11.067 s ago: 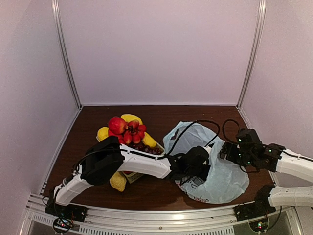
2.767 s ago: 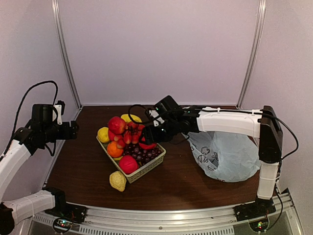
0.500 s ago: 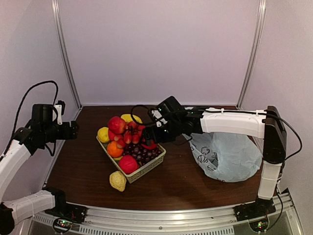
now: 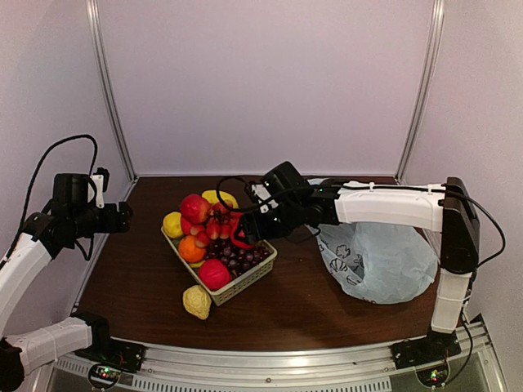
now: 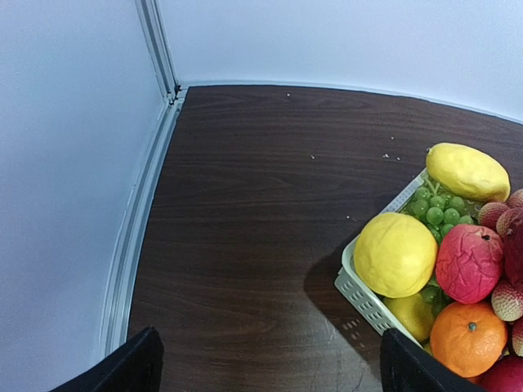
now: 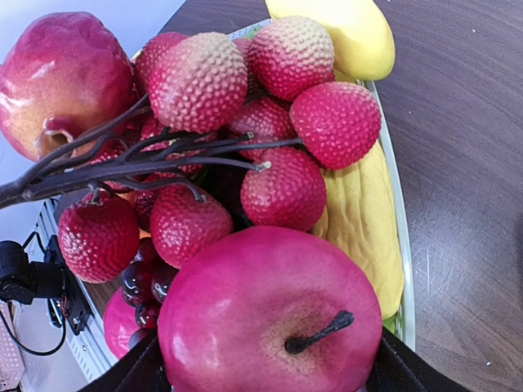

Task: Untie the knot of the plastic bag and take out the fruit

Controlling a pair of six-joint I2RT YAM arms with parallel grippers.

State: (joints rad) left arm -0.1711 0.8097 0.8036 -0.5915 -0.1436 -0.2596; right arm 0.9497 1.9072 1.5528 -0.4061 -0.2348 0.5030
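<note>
Between right gripper's (image 6: 268, 369) jaws — red apple (image 6: 265, 310)

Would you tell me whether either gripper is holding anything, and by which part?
The right gripper holds the red apple by its sides; the left gripper holds nothing.

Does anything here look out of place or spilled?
One lumpy yellow fruit lies on the table just outside the basket, at its near corner, while other fruit is piled inside. The red apple above the basket is held in the right gripper, not falling.
</note>
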